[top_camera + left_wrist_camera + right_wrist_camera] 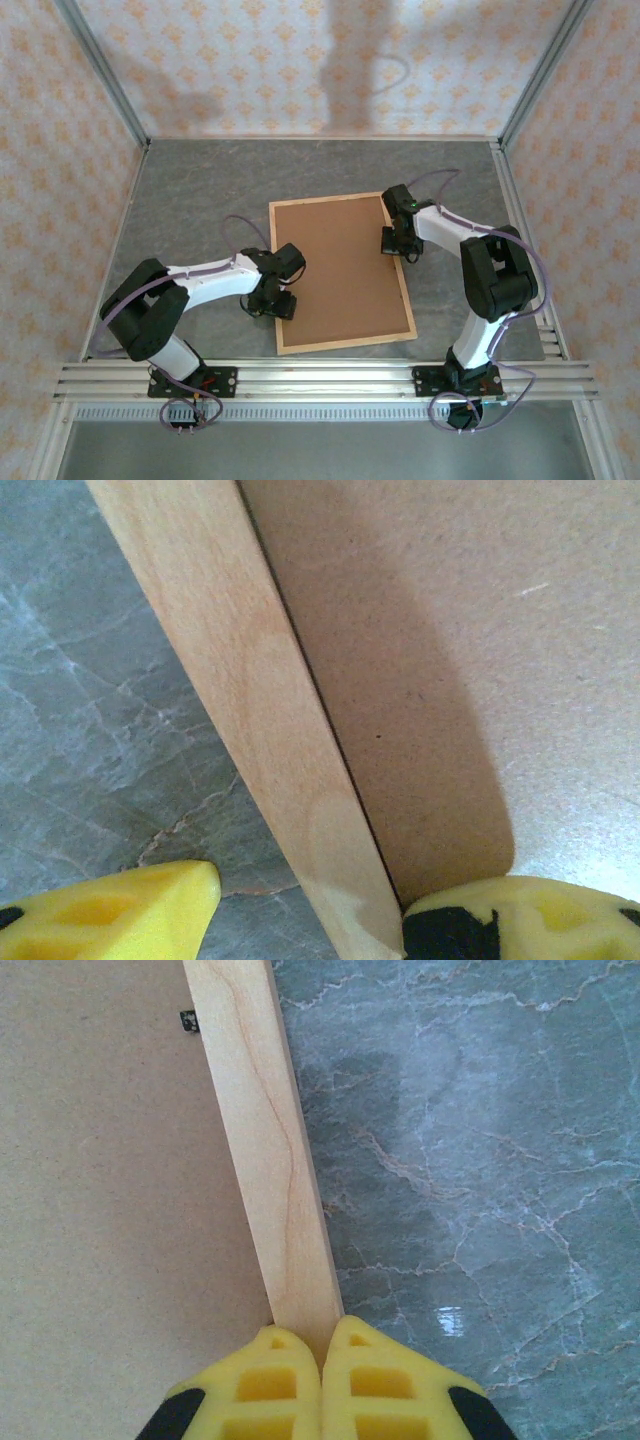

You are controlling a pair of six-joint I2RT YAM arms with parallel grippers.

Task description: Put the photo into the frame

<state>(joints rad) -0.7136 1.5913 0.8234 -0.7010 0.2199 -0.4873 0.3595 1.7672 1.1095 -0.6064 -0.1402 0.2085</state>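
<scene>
The frame (pixel 345 344) lies flat in the middle of the grey marbled table (pixel 200 210), its opening covered by a plain brown backing board (pixel 340 270). The left gripper (pixel 280 305) sits at the frame's left strip, its yellow fingers (pixel 130 915) spread apart – one over the table, one over the board, nothing held between them. The right gripper (pixel 398 243) is at the right strip, fingers pressed together right over the wood; whether they touch it I cannot tell. A small dark tab (pixel 188 1022) sits at the board's edge.
</scene>
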